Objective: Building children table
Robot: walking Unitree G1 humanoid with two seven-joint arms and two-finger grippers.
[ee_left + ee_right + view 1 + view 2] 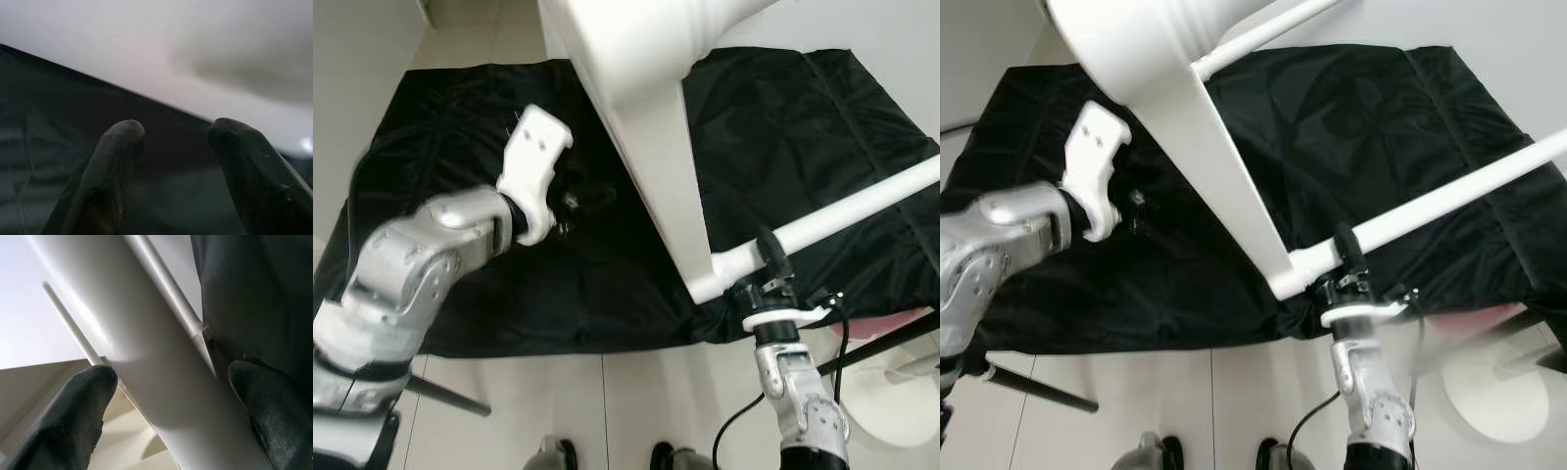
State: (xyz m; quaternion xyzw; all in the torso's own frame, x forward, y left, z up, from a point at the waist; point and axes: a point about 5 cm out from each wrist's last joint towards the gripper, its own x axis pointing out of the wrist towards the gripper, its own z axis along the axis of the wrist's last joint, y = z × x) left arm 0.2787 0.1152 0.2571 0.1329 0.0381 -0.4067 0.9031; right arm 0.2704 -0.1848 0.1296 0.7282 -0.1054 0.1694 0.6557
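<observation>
1. While the white-painted children's table frame (651, 147) hangs tilted over the black fabric sheet (783, 117) on a table above the pale tiled floor (558, 401), its thick white leg (671, 196) runs as a long diagonal from the upper centre of the left eye view down to a rounded foot at lower centre-right.
2. From that foot a thin white round crossbar (862, 204) climbs toward the right edge of the frame, so the two long axes meet in a corner just above the right gripper (773, 269).
3. The right gripper reaches up from the lower right, and its two black fingers (73, 416) straddle the thin crossbar in the right wrist view; the crossbar sits between them, but whether they press on it cannot be told.
4. The left gripper (178, 166) sits at centre-left in the head views, beside the leg's left face and above the sheet; its fingers stand apart with nothing between them, the white leg lying just beyond the tips.
5. Judged from this layout, the right arm is the nearer one to the joint, and any next adjustment turns on the leg's diagonal axis staying steady while the left gripper closes in from the side.
</observation>
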